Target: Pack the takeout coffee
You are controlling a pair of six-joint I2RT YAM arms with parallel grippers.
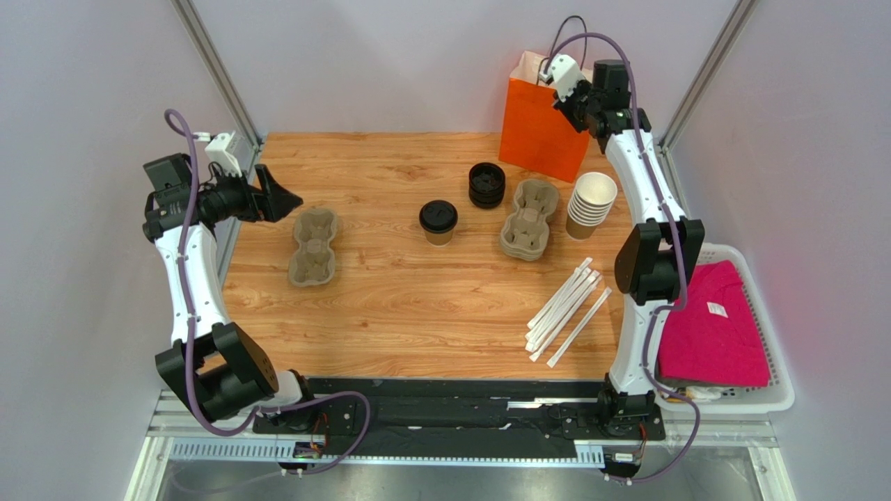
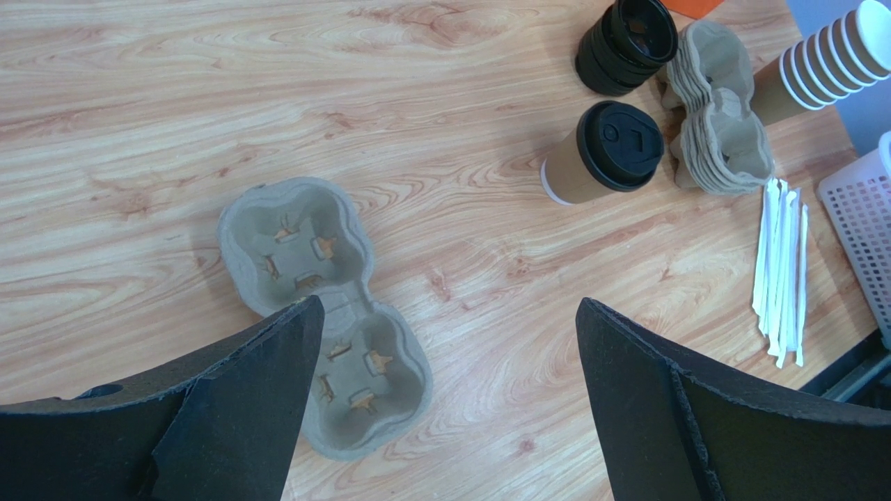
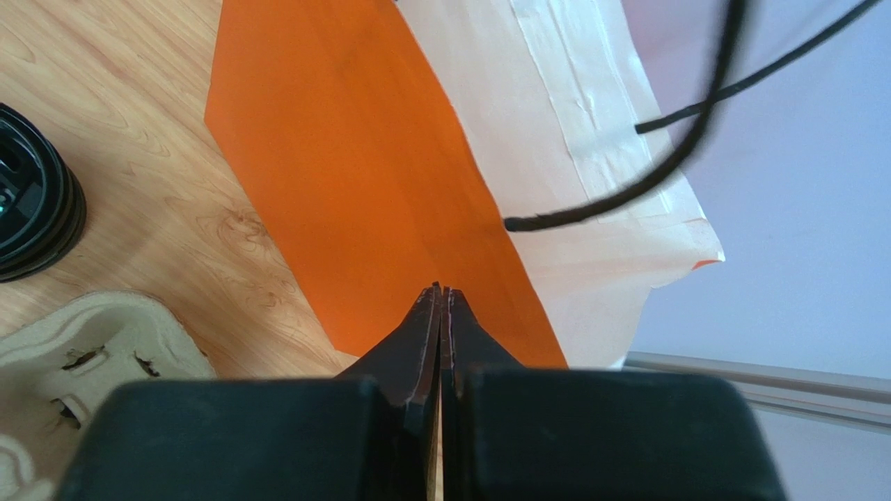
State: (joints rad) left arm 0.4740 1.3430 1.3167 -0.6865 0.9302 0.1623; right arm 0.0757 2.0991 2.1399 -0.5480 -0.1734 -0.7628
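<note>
The takeout coffee (image 1: 438,221), a tan paper cup with a black lid, stands upright mid-table and shows at the upper right of the left wrist view (image 2: 601,151). My left gripper (image 1: 277,195) hangs open above the table's left side, its fingers wide apart (image 2: 448,303) over a single pulp cup carrier (image 2: 324,313). My right gripper (image 1: 549,71) is shut at the top of the orange paper bag (image 1: 544,130). Its tips (image 3: 440,288) lie against the bag's orange face (image 3: 345,157), with nothing visible between them.
A stack of pulp carriers (image 1: 528,219), a stack of black lids (image 1: 486,185) and a stack of lidless cups (image 1: 592,205) stand near the bag. White wrapped straws (image 1: 570,308) lie front right. A white basket (image 1: 779,397) holding pink cloth sits off the right edge.
</note>
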